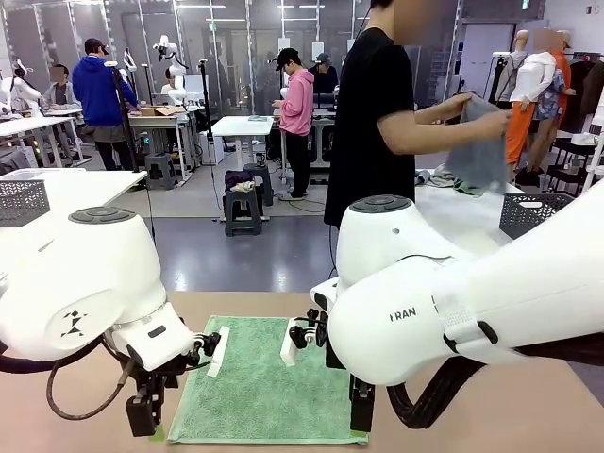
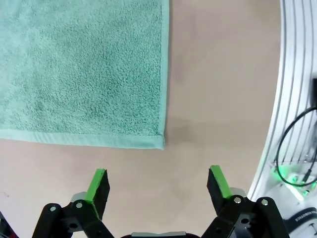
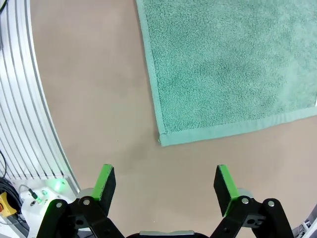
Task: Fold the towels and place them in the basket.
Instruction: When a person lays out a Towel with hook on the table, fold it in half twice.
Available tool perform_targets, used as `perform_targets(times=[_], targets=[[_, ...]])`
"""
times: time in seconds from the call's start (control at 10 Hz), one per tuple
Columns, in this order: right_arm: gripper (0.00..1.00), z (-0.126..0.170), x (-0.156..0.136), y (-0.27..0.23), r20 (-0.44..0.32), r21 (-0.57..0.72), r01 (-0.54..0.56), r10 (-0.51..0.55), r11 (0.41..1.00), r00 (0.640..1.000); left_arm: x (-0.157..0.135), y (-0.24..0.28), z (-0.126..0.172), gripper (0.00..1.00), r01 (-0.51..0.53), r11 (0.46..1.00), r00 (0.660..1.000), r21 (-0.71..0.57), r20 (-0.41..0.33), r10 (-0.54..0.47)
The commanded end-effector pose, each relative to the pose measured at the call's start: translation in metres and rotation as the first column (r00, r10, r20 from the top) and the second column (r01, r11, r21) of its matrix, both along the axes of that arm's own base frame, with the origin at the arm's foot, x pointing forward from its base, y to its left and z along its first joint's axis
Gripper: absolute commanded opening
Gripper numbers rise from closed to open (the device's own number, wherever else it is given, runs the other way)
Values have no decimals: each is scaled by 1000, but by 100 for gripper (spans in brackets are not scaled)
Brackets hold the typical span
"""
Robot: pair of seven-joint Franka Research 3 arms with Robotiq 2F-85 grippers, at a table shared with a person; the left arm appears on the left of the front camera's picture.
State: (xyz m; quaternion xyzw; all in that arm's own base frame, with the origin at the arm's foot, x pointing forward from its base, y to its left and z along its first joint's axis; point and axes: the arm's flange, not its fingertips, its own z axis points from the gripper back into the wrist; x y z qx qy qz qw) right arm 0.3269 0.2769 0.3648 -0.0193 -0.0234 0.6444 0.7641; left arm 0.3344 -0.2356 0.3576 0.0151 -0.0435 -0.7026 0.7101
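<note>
The mint green towel (image 1: 260, 377) lies flat by the tabletop's (image 1: 547, 415) robot-side edge — left tool (image 2: 158, 181) and right tool (image 3: 166, 178) both wide, empty.

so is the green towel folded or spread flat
Spread flat: the green towel lies in one layer on the table, no fold lines.

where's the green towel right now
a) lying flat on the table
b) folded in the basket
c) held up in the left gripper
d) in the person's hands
A: the green towel lies spread flat on the table, while the left gripper and right gripper are open and empty by its corners.
</note>
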Motion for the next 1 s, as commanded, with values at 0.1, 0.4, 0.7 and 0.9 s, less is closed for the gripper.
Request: perform_targets(times=[0.1, 0.4, 0.7, 0.9], targets=[[100, -22, -2, 0, 26, -11, -86, 86, 996, 996, -10, 5, -23, 100, 40, 999, 999, -37, 31, -39], [100, -40, 2, 0, 29, 16, -108, 108, 994, 994, -15, 2, -40, 100, 30, 999, 998, -29, 51, -29], [100, -56, 7, 0, 21, 46, -114, 113, 992, 993, -16, 7, -56, 100, 57, 998, 997, -23, 58, -56], [100, -63, 6, 2, 1, 45, -108, 108, 993, 994, -17, 10, -62, 100, 64, 997, 997, -31, 42, -63]])
